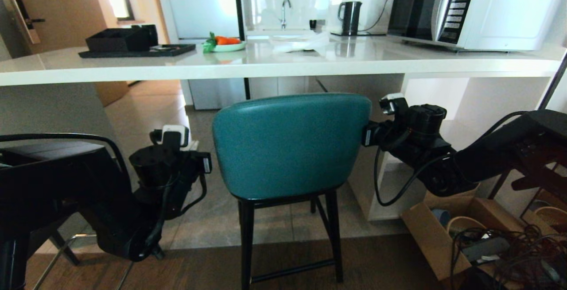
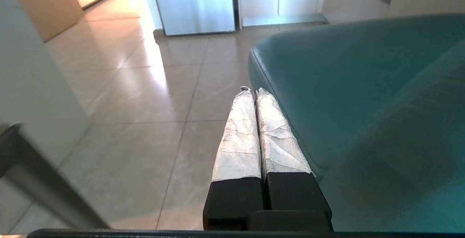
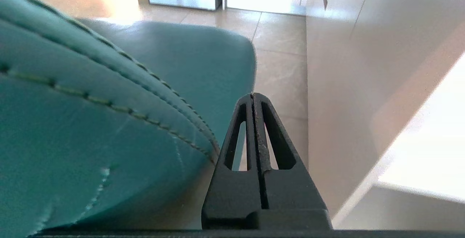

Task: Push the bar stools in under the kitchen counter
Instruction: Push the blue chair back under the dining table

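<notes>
Teal leather covers the stool point(image 1: 290, 146) at the centre of the head view, its curved low back turned toward the camera and its seat facing the counter point(image 1: 274, 66), so the stool points away, up the frame. Its back runs left to right, parallel to the counter's thick front edge, and its top edge sits just below that edge. Black legs stand upright on the dark floor at lower centre, where it meets the pale tiles. Under the slab, tiled floor point(image 1: 146, 104) lies open past the seat, with a white end panel point(image 1: 40, 108) at left and a white shelf unit point(image 1: 469, 99) at right. At the lower left corner, part of a chrome frame point(image 1: 66, 248) shows behind the left arm; what it belongs to cannot be told. The left gripper point(image 2: 253, 92) is pressed shut with nothing between its taped fingers, just beside the stool's left edge in its wrist view. The right gripper point(image 3: 252, 96) is likewise closed and empty, lying close along the stool's right edge, beside the stitched seam. A cardboard box point(image 1: 443, 237) of cables sits at lower right.
</notes>
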